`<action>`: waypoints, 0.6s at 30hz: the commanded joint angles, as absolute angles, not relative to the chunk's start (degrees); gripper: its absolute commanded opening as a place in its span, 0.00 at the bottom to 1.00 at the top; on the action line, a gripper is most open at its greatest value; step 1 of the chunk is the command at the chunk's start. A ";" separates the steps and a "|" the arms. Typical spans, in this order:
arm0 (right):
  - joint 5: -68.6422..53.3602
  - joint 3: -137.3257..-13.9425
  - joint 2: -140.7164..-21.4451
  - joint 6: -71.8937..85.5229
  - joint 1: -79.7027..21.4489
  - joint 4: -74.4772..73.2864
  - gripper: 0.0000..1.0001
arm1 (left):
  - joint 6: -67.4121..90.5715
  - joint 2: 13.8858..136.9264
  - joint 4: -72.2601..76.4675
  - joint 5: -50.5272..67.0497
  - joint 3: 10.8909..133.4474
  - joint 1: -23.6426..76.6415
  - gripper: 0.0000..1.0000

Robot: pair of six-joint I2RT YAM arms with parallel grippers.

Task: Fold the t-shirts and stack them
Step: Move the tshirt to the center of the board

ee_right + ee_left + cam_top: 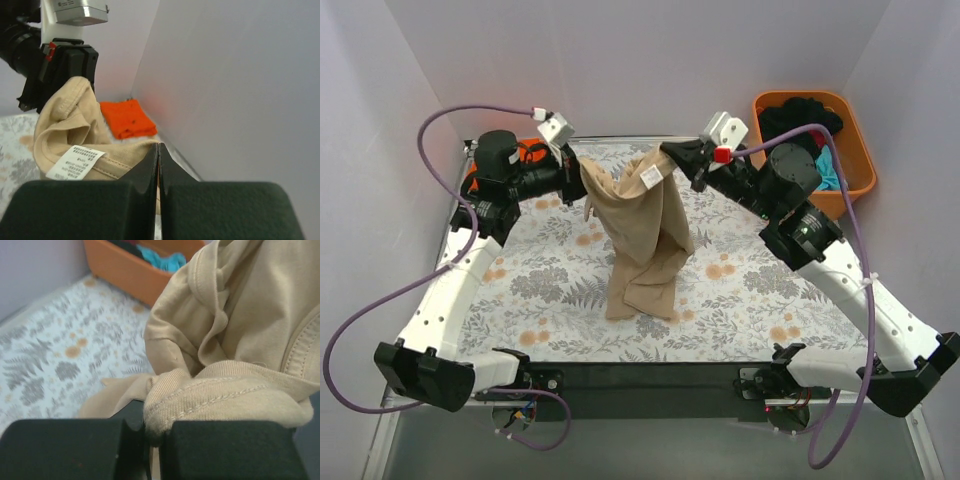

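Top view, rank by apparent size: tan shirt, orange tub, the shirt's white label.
1-2. tan shirt and orange tub: they look similar, and the shirt hangs raised, nearer the camera, so unranked.
3. white label: clearly smallest.

L arm (448,295), white shell w/ black joints, rises from its near-left base, elbow out to the left, black L wrist (525,182) turned in toward centre. R arm (855,290), same build, comes up from near-right base, R wrist (782,180) angled in and left. L jaws pinched on a ribbed hem of the tan cotton t-shirt (645,235). R jaws closed pad-to-pad on its collar edge by the label.
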State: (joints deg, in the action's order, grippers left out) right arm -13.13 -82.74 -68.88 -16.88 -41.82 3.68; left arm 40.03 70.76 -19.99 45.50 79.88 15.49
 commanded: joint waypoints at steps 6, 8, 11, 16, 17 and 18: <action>-8.97 -66.36 -68.79 -18.81 -41.92 -2.69 0.01 | 26.81 73.30 -39.52 49.74 68.20 15.56 0.49; -8.70 -67.76 -70.92 -18.63 -41.57 -5.87 0.24 | 24.18 74.00 -43.57 52.88 68.90 14.86 0.96; -10.37 -66.98 -69.09 -18.01 -39.90 -9.74 0.72 | 22.50 72.70 -49.30 53.35 68.30 13.89 0.98; -9.84 -64.00 -67.15 -17.41 -37.98 -17.21 0.79 | 22.67 71.88 -48.61 49.40 64.95 13.54 0.98; -10.89 -63.20 -66.97 -16.79 -37.27 -18.53 0.79 | 22.94 72.76 -48.34 49.57 65.21 13.54 0.98; -12.29 -62.50 -67.06 -16.44 -35.44 -21.33 0.79 | 23.03 73.90 -47.47 49.74 65.56 13.54 0.98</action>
